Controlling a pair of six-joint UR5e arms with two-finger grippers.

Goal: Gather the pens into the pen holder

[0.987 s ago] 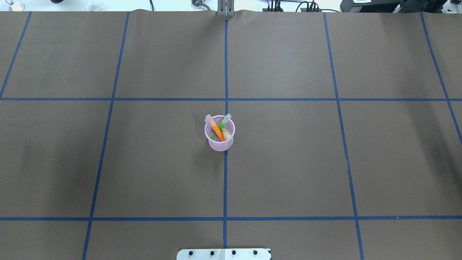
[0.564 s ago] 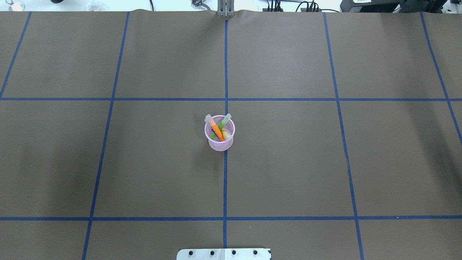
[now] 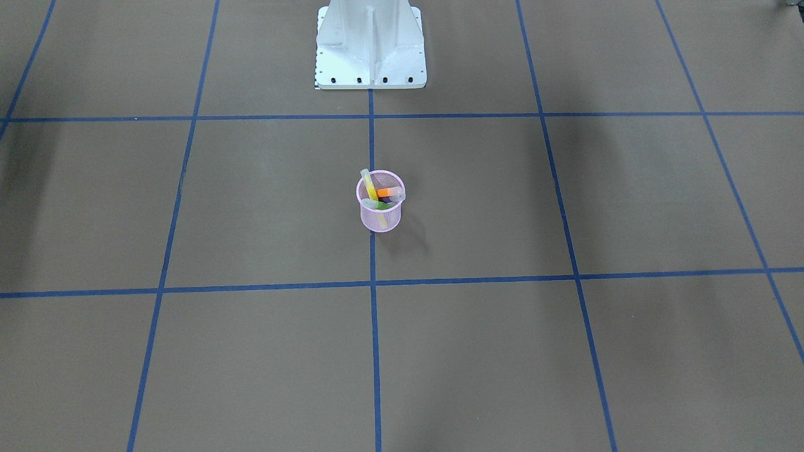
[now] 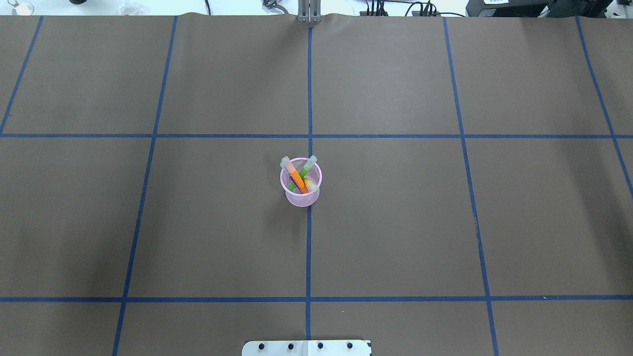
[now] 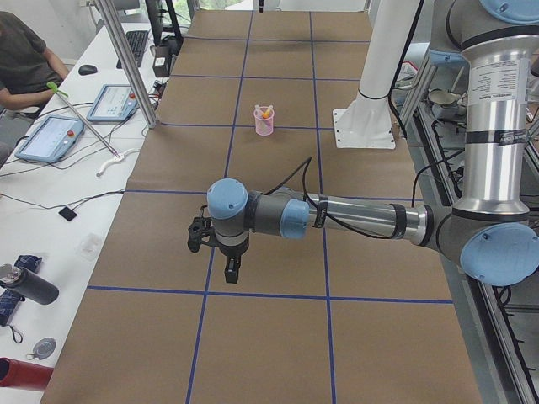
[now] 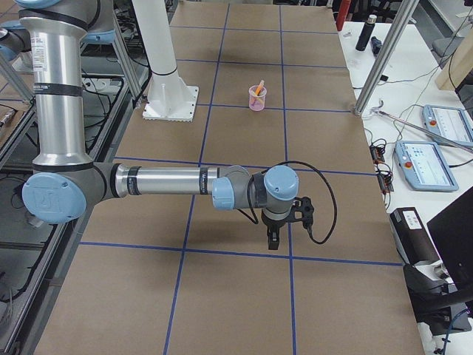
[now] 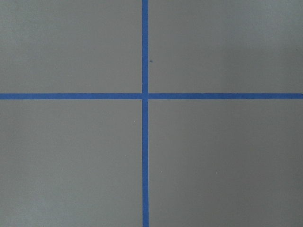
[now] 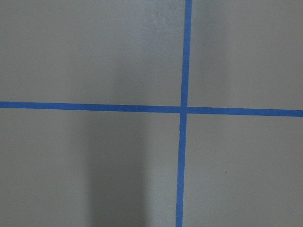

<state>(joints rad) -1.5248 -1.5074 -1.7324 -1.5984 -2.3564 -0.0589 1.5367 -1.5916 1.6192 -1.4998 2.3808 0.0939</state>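
The light-pink mesh pen holder (image 4: 300, 196) stands upright near the table's middle, on a blue tape line; it also shows in the front view (image 3: 380, 220). Inside it lean the orange pen (image 4: 298, 179), green pen (image 4: 305, 169), yellow pen (image 4: 311, 186) and purple pen (image 3: 394, 199), caps up. My left gripper (image 5: 232, 271) hangs over the table far from the holder, seen only in the left side view; my right gripper (image 6: 273, 240) shows in the right side view and, small, at the top edge of the left side view. I cannot tell whether either is open or shut.
The robot's white base (image 3: 370, 44) stands at the table's near edge. Blue tape lines grid the brown table cover. Beyond the far edge is a desk with tablets (image 5: 50, 139), metal posts (image 5: 126, 63) and a seated person (image 5: 21, 63).
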